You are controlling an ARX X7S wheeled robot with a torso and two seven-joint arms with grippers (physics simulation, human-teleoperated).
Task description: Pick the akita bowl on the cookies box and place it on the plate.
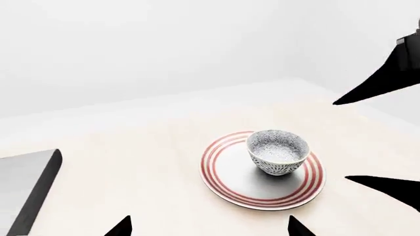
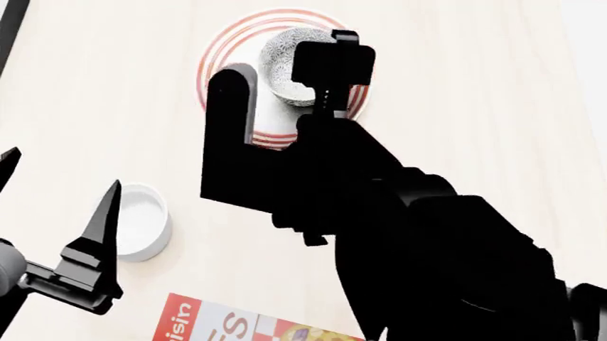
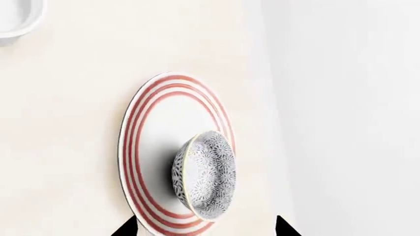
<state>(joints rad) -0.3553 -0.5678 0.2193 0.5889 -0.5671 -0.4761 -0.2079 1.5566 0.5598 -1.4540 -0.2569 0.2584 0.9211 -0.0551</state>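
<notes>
Pale table (image 1: 131, 162) w/ white walls behind; bowl (image 1: 278, 151) sitting on plate (image 1: 226, 179); both grippers spread wide, holding nothing.

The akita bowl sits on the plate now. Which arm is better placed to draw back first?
The right arm: its pincer is open directly over the akita bowl on the plate. The left pincer is already clear, near the white cup.

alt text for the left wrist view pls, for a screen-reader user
The akita bowl sits upright on the plate, toward one side of it, on a pale table. Two black tips of the left tool poke in at the frame edge, apart and holding nothing. A grey slab with a dark edge lies off to one side.
</notes>
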